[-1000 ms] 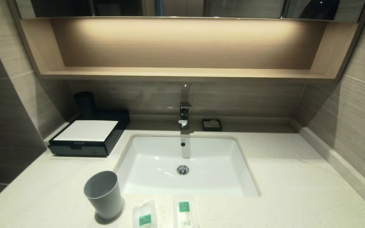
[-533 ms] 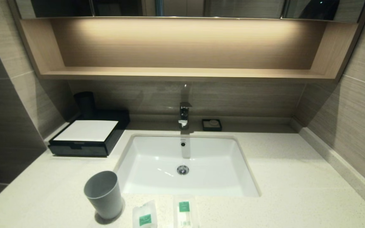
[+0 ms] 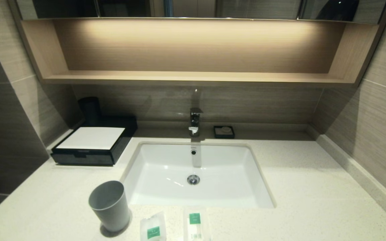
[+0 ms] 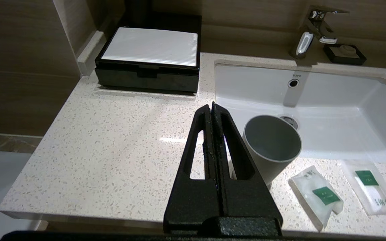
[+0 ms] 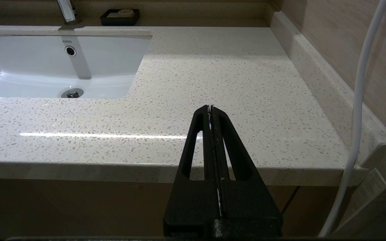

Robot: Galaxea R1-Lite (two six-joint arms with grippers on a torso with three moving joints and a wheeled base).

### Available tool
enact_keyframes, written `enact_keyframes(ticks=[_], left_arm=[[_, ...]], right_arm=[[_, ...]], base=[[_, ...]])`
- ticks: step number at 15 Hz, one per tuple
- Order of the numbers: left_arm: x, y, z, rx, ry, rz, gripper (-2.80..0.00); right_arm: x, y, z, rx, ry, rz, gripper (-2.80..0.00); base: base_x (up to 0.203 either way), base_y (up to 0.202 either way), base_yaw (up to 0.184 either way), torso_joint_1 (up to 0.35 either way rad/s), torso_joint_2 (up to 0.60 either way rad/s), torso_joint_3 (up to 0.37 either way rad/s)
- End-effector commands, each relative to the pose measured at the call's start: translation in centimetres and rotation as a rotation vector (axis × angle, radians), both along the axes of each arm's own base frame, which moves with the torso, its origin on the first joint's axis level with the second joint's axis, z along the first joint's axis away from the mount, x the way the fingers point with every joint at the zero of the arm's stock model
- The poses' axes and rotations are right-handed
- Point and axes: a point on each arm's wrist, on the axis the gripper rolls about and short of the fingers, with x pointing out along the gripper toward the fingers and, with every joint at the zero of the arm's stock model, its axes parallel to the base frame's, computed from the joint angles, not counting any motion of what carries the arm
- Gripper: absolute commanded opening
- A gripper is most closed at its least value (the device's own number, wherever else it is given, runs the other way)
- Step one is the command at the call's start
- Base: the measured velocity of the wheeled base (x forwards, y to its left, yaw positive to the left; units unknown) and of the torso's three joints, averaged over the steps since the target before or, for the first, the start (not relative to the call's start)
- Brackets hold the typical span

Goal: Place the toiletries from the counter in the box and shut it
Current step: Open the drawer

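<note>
Nothing on the pale cream speckled stone counter has shifted since earlier. Lower left, a plain grey plastic cup stands beside two flat translucent green-labelled sachets. Upper left sits the closed black white-topped box. Left gripper and right gripper are pressed together, empty.

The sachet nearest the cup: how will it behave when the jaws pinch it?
The sachet lies flat and thin on the counter, so probably light, floppy, hard to get under. Its glossy plastic may slip. The cup stands close and could get knocked.
</note>
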Motion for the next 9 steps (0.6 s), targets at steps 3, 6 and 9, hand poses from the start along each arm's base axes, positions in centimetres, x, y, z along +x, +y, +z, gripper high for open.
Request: enact_keyframes(ticks=[3, 6, 9], left_arm=[[5.9, 0.0, 0.9, -0.031, 0.124, 0.016, -2.80], [8.5, 0.1, 1.2, -0.047, 0.154, 0.023, -2.80], [12.0, 0.5, 1.1, -0.051, 0.208, 0.050, -2.80]], right_arm=[[0.0, 0.0, 0.0, 0.000, 0.001, 0.000, -2.80], [0.0, 0.0, 0.0, 0.000, 0.001, 0.000, -2.80], [0.0, 0.0, 0.0, 0.000, 0.001, 0.000, -2.80]], base=[[0.000, 0.000, 0.000, 0.000, 0.00, 0.000], [0.000, 0.000, 0.000, 0.000, 0.00, 0.000], [0.000, 0.000, 0.000, 0.000, 0.00, 0.000]])
